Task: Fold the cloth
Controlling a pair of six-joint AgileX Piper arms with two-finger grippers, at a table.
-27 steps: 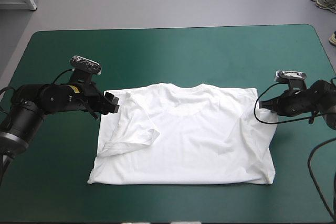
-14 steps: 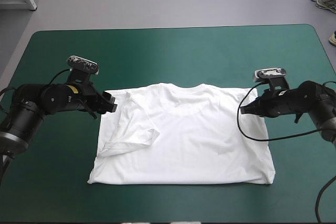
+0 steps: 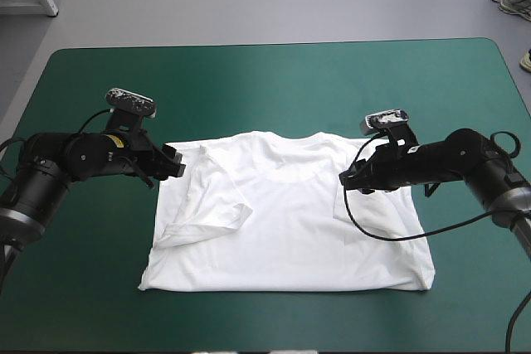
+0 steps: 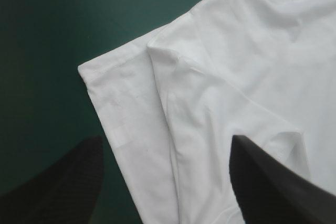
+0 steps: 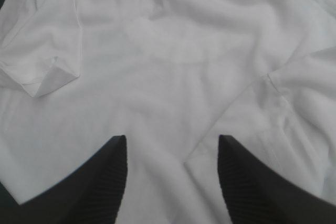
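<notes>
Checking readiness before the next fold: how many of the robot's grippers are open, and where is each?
2. The left gripper straddles the T-shirt's left shoulder edge, one finger over the teal-green cover. The right gripper is over the shirt's right half. Neither is hidden.

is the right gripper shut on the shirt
No, the right gripper stands open over the spread T-shirt, with nothing pinched in it.

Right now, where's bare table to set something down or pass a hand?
Free: the wide strip of teal-green table cover from the far edge to the white short-sleeved T-shirt; a narrower strip along the near edge. Crowded: both flanks, left jaws at one shoulder, right jaws over the opposite side.
</notes>
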